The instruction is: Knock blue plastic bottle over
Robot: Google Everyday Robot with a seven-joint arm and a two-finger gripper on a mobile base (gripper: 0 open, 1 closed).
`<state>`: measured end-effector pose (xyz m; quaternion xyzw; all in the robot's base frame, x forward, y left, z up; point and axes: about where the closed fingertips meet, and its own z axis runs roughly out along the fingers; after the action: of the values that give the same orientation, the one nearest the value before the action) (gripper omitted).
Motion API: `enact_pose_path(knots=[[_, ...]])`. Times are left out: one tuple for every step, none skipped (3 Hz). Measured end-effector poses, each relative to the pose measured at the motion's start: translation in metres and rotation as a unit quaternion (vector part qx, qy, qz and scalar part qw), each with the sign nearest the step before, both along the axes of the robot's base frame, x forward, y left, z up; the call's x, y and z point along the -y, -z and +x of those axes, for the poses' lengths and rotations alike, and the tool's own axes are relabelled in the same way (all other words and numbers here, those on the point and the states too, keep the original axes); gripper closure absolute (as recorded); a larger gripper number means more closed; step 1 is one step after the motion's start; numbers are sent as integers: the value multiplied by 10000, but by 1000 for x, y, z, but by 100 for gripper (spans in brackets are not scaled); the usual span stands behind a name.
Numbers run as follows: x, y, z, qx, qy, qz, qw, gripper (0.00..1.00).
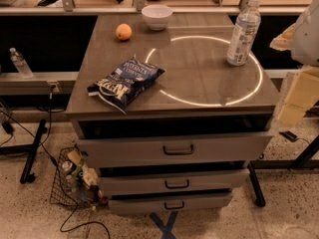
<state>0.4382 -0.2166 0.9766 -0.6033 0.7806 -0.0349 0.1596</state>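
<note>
A: Where's your gripper [306, 31]?
B: Far right edge of the frame, upper part. Pale bulky shape, partly cut off, off the side of the cabinet [199, 83]. Whether it's spread or pressed together, you cannot tell from here. It's touching nothing.

A: And the blue plastic bottle [243, 31]?
B: Upper right of the cabinet top, standing upright with its white cap on. The base sits just inside the right arc of the bright light ring [164, 96]. It's near your gripper but apart from it.

A: What else is on top?
B: A blue chip bag [125, 81] lies flat at the left front, well apart from the bottle. An orange [123, 32] is at the upper left. A white bowl [157, 16] sits at the back edge, just right of the orange.

A: Off the cabinet?
B: A small clear bottle [20, 62] stands on the ledge at the far left. A wire basket [75, 180] of trash is on the floor at the lower left, against the cabinet. There are three drawers, each pulled out a little. Blue tape [167, 223] is on the floor at the bottom centre.
</note>
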Motion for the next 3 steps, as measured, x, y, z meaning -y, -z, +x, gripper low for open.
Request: enact_pose_path(knots=[[0,0,0,0,0,0,10000,0],[14,18,55,307,288,166,9990,0],[29,31,113,744,753,318,9939,0]])
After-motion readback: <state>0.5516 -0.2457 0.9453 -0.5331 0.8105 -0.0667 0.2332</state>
